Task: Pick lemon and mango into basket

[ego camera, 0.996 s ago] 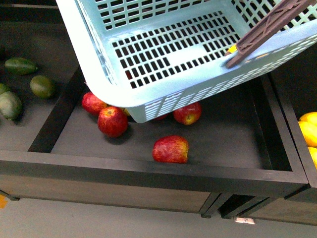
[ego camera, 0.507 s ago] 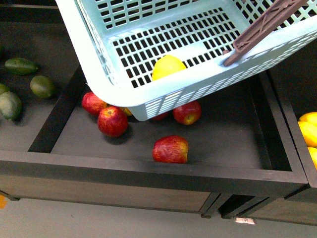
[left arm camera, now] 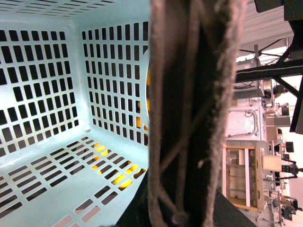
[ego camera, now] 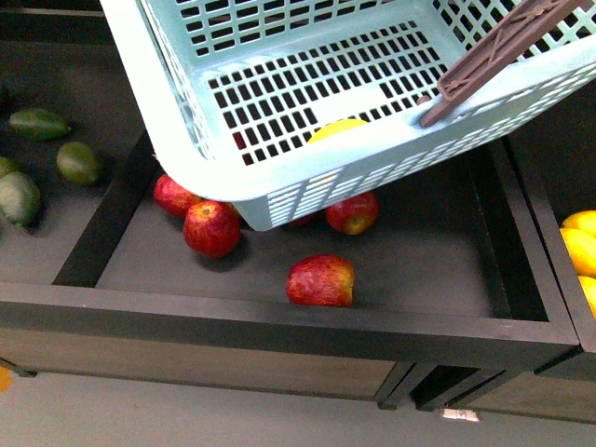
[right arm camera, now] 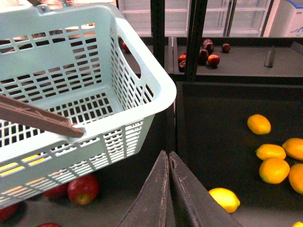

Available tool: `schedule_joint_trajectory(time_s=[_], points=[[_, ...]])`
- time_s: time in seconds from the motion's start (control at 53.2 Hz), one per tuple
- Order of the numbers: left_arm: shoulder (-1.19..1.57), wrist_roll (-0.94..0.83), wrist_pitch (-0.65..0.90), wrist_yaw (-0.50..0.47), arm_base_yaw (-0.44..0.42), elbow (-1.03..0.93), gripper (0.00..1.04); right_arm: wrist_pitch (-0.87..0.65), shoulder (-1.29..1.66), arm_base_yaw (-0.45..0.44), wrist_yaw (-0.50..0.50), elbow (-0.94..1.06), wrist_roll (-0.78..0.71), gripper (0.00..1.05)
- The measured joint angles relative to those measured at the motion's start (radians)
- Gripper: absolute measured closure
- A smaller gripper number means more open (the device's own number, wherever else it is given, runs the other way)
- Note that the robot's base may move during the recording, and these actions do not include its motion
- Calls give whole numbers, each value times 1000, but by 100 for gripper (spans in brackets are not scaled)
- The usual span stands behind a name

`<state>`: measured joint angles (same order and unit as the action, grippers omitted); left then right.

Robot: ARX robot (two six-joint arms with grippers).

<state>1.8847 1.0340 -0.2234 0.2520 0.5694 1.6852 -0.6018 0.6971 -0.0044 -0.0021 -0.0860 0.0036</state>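
Dark produce bins (ego camera: 279,321), red apples (ego camera: 321,279) loose. Basket (ego camera: 158,112) hangs tilted above apple bin; lemon (ego camera: 337,128) inside, against near wall. Mangoes (right arm camera: 273,169) lie right, nearest right gripper (right arm camera: 168,156), jaws clenched, empty. Left gripper's jaws hidden behind brown handle (left arm camera: 189,94): cannot tell.

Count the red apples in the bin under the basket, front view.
4. Far-left apple half under the basket; apple beside it; apple at the basket's front edge; apple nearest the bin's front wall. The basket may hide more.
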Motion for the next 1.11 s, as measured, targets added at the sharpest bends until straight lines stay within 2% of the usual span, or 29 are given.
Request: schedule_joint_trajectory(time_s=[0.169, 0.301, 0.545, 0.733, 1.108], points=[[0, 0, 0, -4, 0, 0, 99, 2, -10, 0, 0, 2, 0, 70], [0, 0, 0, -1, 0, 0, 99, 2, -11, 0, 0, 2, 0, 41], [0, -1, 0, 0, 8, 0, 99, 2, -12, 0, 7, 2, 0, 7], [0, 14, 0, 26, 14, 0, 99, 3, -14, 0, 5, 2, 0, 9], [-2, -4, 0, -13, -2, 0, 99, 4, -14, 3, 2, 7, 0, 9]])
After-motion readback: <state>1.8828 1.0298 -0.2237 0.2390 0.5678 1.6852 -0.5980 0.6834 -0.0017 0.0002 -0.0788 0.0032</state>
